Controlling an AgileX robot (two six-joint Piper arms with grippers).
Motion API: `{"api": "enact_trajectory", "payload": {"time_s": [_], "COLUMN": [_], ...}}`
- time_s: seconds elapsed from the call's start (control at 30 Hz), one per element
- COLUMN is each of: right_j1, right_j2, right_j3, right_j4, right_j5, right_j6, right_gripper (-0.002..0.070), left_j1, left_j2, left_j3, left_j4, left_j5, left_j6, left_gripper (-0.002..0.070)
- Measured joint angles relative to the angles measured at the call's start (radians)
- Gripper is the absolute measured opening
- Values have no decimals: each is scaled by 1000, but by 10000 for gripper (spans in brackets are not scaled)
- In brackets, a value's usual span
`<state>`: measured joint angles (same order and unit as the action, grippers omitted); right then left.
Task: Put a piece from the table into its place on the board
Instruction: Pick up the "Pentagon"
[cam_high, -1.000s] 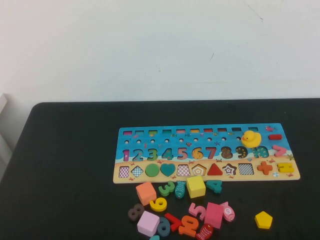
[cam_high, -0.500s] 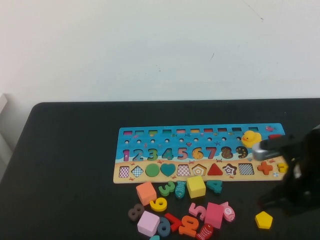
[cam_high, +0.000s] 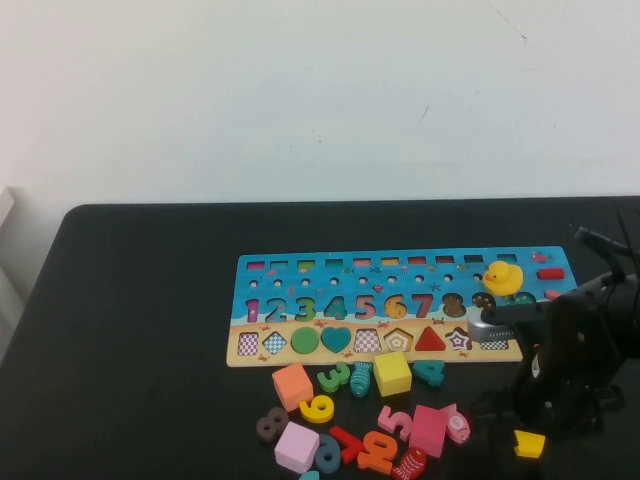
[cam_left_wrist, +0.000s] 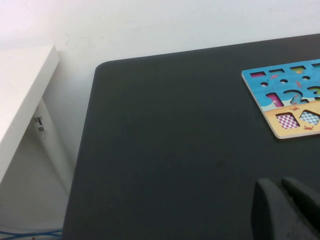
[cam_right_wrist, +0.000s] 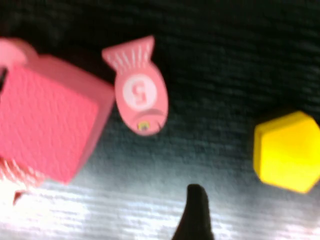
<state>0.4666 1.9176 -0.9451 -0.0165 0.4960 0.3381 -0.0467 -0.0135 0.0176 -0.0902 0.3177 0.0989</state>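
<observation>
Right pincer (cam_high: 548, 415) is held low over the black surface (cam_high: 140, 330), just in front of the board's (cam_high: 300, 262) right end; its jaws are open. Yellow pentagon piece (cam_high: 529, 443) lies on the surface just beside the pincer, untouched. A pink fish piece (cam_right_wrist: 139, 91) and pink square block (cam_right_wrist: 45, 117) lie nearby. Left pincer (cam_left_wrist: 287, 207) is parked with fingers together, well apart from the board.

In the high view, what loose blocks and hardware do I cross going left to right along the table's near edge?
Lilac square block → orange square block → yellow square block → pink square block → yellow pentagon block, with the right claw above it. The left claw appears only in its wrist view.
</observation>
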Motion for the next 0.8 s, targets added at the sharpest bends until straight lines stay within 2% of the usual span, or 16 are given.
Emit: {"api": "enact_trajectory", "payload": {"time_s": [0.8], "right_j1": [-40], "right_j2": [103], "right_j3": [-11], "right_j4": [-57], "right_j5": [-91], "right_j6": [61], "right_gripper": [581], "left_j1": [0], "left_j2": [0], "left_j3": [0], "left_j4": [0], "left_j5": [0], "left_j6": [2], "left_gripper": [-1]}}
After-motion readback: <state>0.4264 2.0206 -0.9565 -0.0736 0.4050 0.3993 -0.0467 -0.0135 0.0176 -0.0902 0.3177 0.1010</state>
